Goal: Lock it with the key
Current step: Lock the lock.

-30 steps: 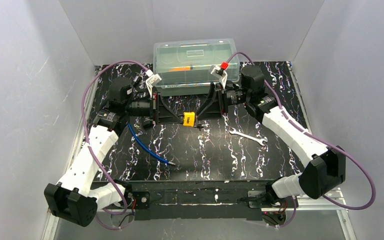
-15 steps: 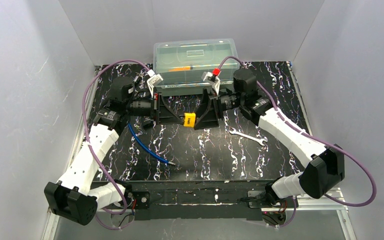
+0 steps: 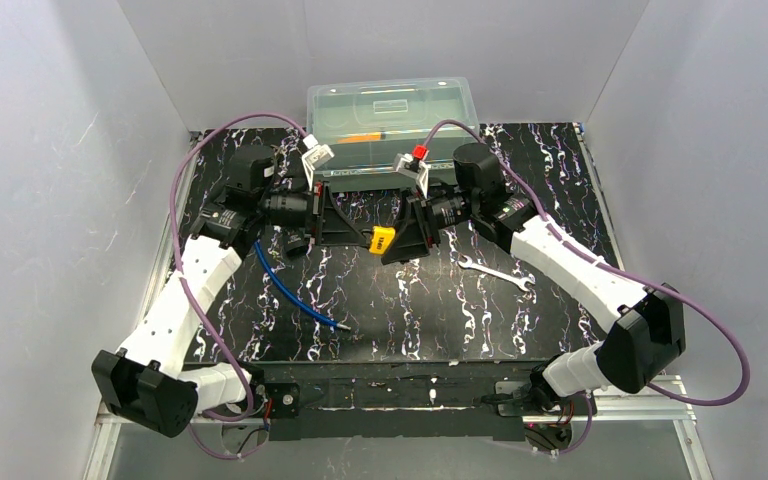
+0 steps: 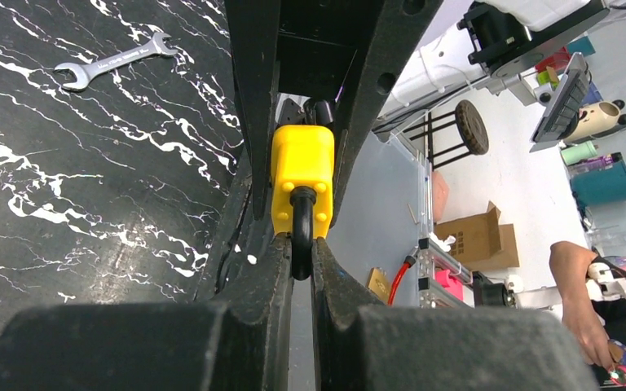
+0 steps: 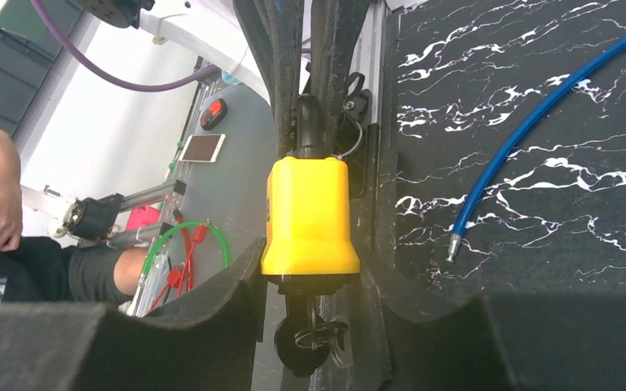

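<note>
From above, the padlock (image 3: 383, 239) is held over the table (image 3: 410, 320) between both arms, its length running left to right. The lidded clear box (image 3: 390, 105) at the far edge holds something orange; the rest is unclear.

Left wrist: the left end effector (image 4: 300, 252) is clamped on the padlock's black shackle (image 4: 301, 228).

Right wrist: the key (image 5: 310, 338) sticks out of the padlock's base, in line with it, between the fingers of the right end effector (image 5: 311, 273). Whether they grip cannot be told. The right arm looks nearer for turning it.

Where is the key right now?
In the right wrist view, the key sits at the bottom end of the yellow padlock, low and centre, between the two sides of the right gripper.
</note>
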Motion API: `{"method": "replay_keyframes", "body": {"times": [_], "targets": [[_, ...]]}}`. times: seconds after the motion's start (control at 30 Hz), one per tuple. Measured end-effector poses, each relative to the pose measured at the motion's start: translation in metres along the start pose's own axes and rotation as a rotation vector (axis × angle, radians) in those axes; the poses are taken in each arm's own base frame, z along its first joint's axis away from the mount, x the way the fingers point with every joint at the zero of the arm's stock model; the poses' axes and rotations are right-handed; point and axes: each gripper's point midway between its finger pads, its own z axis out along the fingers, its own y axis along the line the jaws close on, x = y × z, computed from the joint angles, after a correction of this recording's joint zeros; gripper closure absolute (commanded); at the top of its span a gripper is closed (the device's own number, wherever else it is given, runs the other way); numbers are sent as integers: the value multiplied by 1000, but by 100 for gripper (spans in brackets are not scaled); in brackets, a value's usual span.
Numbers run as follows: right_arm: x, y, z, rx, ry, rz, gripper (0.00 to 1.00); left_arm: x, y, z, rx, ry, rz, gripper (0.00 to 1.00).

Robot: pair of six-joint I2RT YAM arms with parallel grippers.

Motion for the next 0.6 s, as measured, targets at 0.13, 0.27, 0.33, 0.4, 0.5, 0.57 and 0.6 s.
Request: {"method": "replay_keyframes", "body": {"times": [0.13, 0.27, 0.33, 0.4, 0.5, 0.57, 0.6], "targets": [[-8, -2, 1, 17, -26, -3, 99, -12, 2, -2, -6, -41, -33, 77], [-18, -4, 2, 38, -57, -6, 99, -25, 7, -4, 1, -102, -67, 78], [-21, -6, 2, 49, -69, 1, 99, -28, 9, -4, 6, -122, -81, 83], [-23, -7, 2, 58, -79, 12, 99, -30, 10, -4, 11, -135, -90, 92], [-24, -7, 3, 60, -86, 30, 78, -32, 7, -5, 22, -147, -73, 100], [-24, -5, 3, 51, -84, 40, 44, -32, 5, -5, 28, -151, -55, 100], [-24, -5, 2, 47, -84, 42, 37, -32, 4, -6, 30, -152, -51, 100]]}}
